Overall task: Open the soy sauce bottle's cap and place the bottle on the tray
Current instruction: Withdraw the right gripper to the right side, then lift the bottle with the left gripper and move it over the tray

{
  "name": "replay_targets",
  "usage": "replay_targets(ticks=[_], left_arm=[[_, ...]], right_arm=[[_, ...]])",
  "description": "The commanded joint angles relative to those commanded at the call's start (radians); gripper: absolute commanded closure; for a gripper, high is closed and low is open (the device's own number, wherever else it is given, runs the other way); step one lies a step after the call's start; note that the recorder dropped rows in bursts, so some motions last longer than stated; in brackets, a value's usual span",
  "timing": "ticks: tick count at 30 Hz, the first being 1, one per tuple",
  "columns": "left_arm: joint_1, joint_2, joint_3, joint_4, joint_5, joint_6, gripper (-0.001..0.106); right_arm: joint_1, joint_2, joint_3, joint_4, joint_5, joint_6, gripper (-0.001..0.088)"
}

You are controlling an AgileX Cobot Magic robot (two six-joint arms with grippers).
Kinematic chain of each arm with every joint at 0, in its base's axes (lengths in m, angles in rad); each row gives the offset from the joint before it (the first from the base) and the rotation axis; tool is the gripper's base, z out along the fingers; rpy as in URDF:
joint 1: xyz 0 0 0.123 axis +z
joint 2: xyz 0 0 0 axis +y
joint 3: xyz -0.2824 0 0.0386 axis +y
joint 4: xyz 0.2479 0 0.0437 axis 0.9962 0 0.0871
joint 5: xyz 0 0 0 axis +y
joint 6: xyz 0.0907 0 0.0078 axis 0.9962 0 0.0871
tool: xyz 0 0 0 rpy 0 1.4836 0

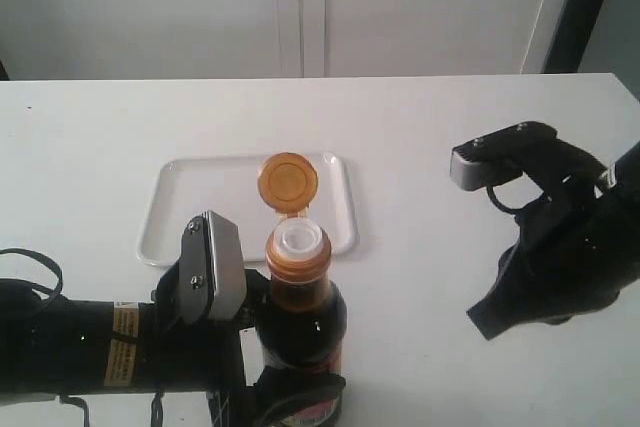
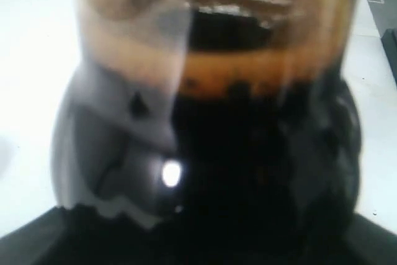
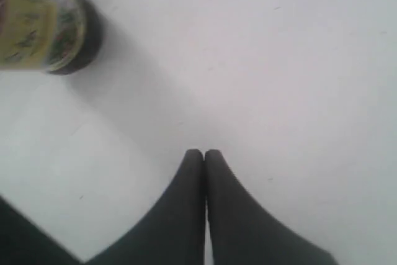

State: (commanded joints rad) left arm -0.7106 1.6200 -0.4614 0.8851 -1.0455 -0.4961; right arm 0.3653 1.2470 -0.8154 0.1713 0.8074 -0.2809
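Observation:
The soy sauce bottle stands upright in front of the tray's near edge, dark with an orange-gold collar. Its cap is flipped open and tilted back on its hinge, baring the white spout. My left gripper is shut on the bottle's body; the dark glass fills the left wrist view and hides the fingers. The white tray lies beyond the bottle with nothing on it. My right gripper hovers over bare table to the right, shut on nothing. The bottle's yellow label shows off to the side.
The white table runs back to a pale wall. A dark upright post stands at the back right corner. The left arm's black body lies along the near left edge.

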Motion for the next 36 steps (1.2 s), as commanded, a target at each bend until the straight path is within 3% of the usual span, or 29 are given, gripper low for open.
replay_targets(ticks=[8,15,25,31,36], left_arm=[[0.0,-0.037,-0.017,-0.032,0.012,0.003,0.105],[0.0,-0.082,-0.017,-0.068,0.021,0.027,0.105],[0.0,-0.173,-0.024,-0.275,-0.025,0.143,0.105],[0.0,-0.176,-0.077,-0.405,0.022,0.232,0.105],[0.0,-0.176,-0.142,-0.478,0.135,0.311,0.105]], right_arm=[[0.0,0.0,0.001,-0.124,-0.25,0.098,0.0868],[0.0,0.0,0.001,-0.145,-0.255,0.109,0.0868],[0.0,0.002,0.001,-0.145,-0.259,0.128,0.0868],[0.0,0.002,0.001,-0.143,-0.264,0.128,0.0868],[0.0,0.002,0.001,-0.143,-0.264,0.128,0.0868]])
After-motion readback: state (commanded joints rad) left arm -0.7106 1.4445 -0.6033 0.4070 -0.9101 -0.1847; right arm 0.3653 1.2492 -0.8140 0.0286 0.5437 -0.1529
